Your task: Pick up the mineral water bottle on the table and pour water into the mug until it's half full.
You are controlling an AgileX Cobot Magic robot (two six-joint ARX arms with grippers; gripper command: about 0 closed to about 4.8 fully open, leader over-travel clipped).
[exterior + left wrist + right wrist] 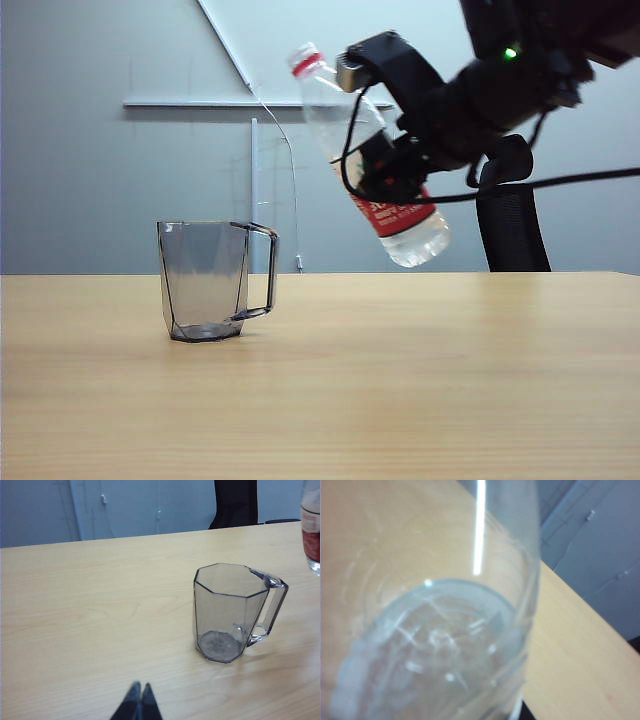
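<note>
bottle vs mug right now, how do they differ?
The mineral water bottle is tilted in mid-air, clamped in the right gripper; the mug stands upright on the table. The bottle has a red-and-white label; the mug is plain smoky grey with a handle. Both are see-through. The left gripper is shut, near the mug.

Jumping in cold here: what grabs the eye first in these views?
The bottle hangs tilted in the air, right of the mug, neck leaning toward it, clamped in the right gripper. The mug stands upright on the table, looking empty. The left gripper, fingers together, sits low near the mug.
</note>
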